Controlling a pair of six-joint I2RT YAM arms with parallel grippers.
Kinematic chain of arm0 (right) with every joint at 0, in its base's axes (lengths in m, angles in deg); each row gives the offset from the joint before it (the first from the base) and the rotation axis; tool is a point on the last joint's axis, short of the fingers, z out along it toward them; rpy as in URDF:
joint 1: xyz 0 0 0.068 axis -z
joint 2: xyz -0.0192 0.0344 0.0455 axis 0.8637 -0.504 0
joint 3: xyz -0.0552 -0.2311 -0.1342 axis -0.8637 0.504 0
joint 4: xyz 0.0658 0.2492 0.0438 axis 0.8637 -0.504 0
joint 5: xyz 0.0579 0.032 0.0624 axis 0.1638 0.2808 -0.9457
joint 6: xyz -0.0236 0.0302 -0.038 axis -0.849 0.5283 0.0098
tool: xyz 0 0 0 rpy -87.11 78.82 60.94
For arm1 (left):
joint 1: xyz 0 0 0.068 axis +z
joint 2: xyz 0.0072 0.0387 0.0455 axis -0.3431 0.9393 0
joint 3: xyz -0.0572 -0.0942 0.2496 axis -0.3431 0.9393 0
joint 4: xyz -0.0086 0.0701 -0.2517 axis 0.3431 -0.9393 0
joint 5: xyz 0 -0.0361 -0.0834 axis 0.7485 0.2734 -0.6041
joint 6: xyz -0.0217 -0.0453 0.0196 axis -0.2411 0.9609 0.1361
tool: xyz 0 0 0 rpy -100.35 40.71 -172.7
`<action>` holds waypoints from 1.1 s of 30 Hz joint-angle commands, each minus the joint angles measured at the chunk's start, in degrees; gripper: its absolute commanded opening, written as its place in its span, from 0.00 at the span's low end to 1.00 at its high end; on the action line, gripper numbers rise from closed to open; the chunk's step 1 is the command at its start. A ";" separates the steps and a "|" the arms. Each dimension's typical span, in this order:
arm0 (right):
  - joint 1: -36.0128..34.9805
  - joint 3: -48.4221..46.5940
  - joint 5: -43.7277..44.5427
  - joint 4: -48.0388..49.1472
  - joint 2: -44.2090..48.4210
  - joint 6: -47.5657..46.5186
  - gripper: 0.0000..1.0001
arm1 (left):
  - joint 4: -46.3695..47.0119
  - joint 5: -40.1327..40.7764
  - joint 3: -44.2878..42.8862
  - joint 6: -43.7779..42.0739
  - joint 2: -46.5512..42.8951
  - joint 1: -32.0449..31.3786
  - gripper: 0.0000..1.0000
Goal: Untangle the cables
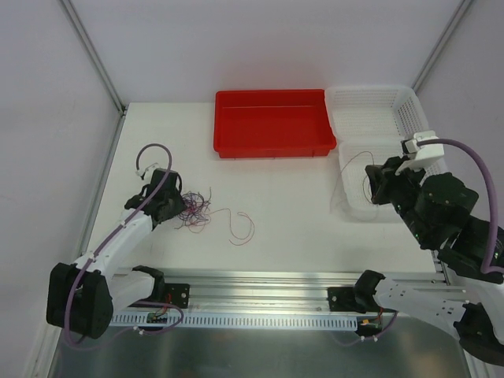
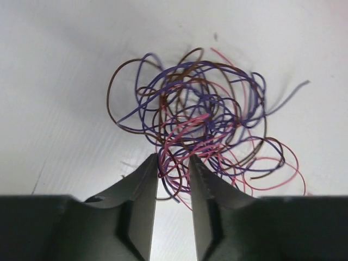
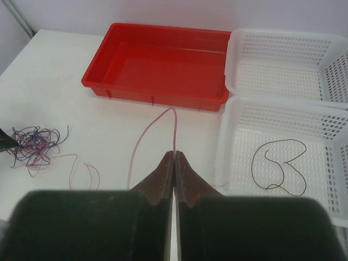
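Purple, brown and pink cables [image 2: 201,119] sit in one loose, curly knot on the white table [image 1: 299,213], at the left centre of the top view and just off the tip of the left gripper [image 2: 174,166]. Its jaws stand a little spread, with a few loops from the knot's near edge lying in the gap; nothing is pinched yet. The right gripper [image 3: 174,155] is pressed together on a pink strand [image 3: 174,130], which arches up towards the red tray [image 3: 155,93] and falls back to the table. A black strand [image 3: 284,141] lies alone in the nearer white basket [image 3: 223,147], at the lower right of the right wrist view.

These wires look nearly weightless, springy and soft, so the whole knot will likely drag along when any one of them is pulled. They seem smooth and thin enough to slip from a loose pinch. The best hold, I judge, is a free end or an outer loop at the knot's edge, one strand only, while the other pincer pins the rest.
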 commanded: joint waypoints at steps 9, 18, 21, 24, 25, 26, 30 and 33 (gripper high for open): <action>1.40 -3.05 -6.53 5.22 -8.21 -4.58 0.01 | -6.50 -6.99 -10.81 -13.97 -12.66 0.55 0.97; 11.94 -10.78 -17.34 12.78 -21.82 -7.83 0.01 | -6.95 -4.46 -11.71 -25.77 -16.80 0.46 0.99; 16.16 -14.20 -21.03 16.11 -26.92 -8.28 0.01 | -6.24 -4.44 -7.83 -25.42 -15.57 0.46 0.99; 19.42 -16.58 -24.20 20.69 -31.49 -8.98 0.01 | -6.51 -4.19 -8.44 -25.60 -14.51 0.46 0.99; 20.12 -17.11 -24.99 21.92 -32.81 -9.16 0.01 | -6.51 -3.58 -8.62 -25.60 -14.43 0.46 0.99; 21.43 -18.07 -26.83 23.15 -34.04 -9.33 0.01 | -6.51 -2.88 -8.53 -25.60 -14.42 0.46 0.99; 23.73 -21.76 -30.62 29.83 -43.51 -10.04 0.01 | -6.59 -2.16 -8.18 -25.51 -14.43 0.46 0.99; 24.79 -25.62 -33.69 33.35 -49.24 -10.13 0.01 | -6.59 -2.43 -8.09 -25.51 -13.99 0.55 0.99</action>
